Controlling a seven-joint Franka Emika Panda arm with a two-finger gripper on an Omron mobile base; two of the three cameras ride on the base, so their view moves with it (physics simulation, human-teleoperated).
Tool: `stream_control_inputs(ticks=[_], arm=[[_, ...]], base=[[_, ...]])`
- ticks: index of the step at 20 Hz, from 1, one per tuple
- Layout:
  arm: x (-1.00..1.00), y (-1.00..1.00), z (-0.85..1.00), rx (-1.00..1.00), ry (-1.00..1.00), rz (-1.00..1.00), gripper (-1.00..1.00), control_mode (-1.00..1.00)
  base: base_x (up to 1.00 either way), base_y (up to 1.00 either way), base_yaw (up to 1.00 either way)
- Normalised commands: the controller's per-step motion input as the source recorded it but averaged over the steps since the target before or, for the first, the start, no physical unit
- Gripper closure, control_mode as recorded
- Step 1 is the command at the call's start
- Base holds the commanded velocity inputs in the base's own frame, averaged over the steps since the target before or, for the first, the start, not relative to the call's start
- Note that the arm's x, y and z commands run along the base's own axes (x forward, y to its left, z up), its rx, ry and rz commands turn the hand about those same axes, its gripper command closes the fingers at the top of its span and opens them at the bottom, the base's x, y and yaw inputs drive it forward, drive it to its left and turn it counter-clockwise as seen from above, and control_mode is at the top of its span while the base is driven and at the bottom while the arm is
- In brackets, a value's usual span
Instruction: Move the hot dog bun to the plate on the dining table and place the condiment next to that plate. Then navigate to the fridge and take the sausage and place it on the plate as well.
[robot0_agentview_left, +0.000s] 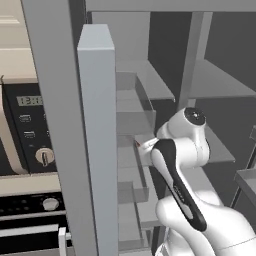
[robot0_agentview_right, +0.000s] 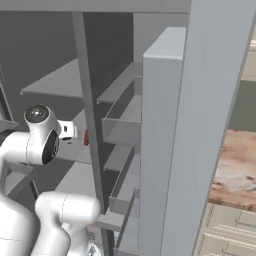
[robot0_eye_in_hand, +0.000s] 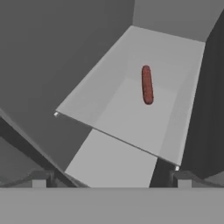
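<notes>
The fridge (robot0_agentview_left: 100, 150) stands open right in front of the base, its thick grey door edge-on and its grey shelves (robot0_agentview_left: 150, 80) reaching back into the dim interior. To its left rises a cream oven and microwave column (robot0_agentview_left: 27, 140); to its right runs a marbled table (robot0_agentview_right: 235, 170) over cream drawers. The white arm (robot0_agentview_left: 185, 150) reaches in at mid height. The end effector (robot0_eye_in_hand: 111, 179) is spread wide and empty, above a pale shelf (robot0_eye_in_hand: 131, 105). The sausage (robot0_eye_in_hand: 147, 85) lies flat on that shelf, well ahead of the fingertips.
</notes>
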Motion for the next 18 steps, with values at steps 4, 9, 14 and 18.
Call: stream_control_inputs(ticks=[4, 9, 14, 18], arm=[[0.46, 0.00, -0.14, 0.00, 0.00, 0.00, -1.00, -1.00], [0.50, 0.00, -0.20, 0.00, 0.00, 0.00, -1.00, -1.00], [0.44, 0.00, -0.35, -0.02, 0.00, 0.00, -1.00, -1.00], [0.41, 0.10, -0.34, -0.03, 0.00, 0.00, -1.00, -1.00]], base=[[0.00, 0.00, 0.00], [0.00, 0.00, 0.00], [0.00, 0.00, 0.00], [0.00, 0.00, 0.00]])
